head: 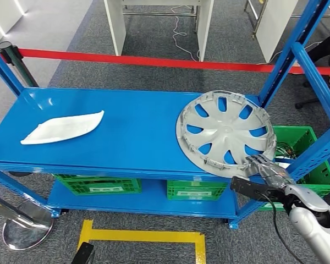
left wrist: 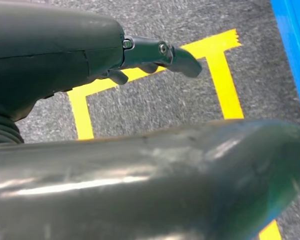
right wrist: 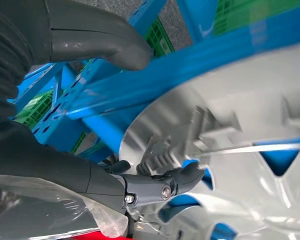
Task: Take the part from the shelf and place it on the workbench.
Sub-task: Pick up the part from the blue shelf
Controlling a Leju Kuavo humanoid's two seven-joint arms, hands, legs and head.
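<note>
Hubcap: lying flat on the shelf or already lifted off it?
Lying flat, hollow side up. The hubcap rests on the blue shelf, near edge overhanging the front. The right hand is at that edge; grip unclear.

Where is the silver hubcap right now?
In the head view the silver hubcap lies at the right end of the blue shelf, beside the right upright, its near rim overhanging the front edge where the right robot hand meets it.

I can't tell whether my right hand (head: 266, 169) grips the wheel cover (head: 225, 132): in the head view its fingers meet the cover's near rim, and in the right wrist view the cover (right wrist: 231, 130) is smeared with blur. Beside the cover, the green crate (head: 317, 165) sits partly hidden behind the shelf post (head: 317, 151).
</note>
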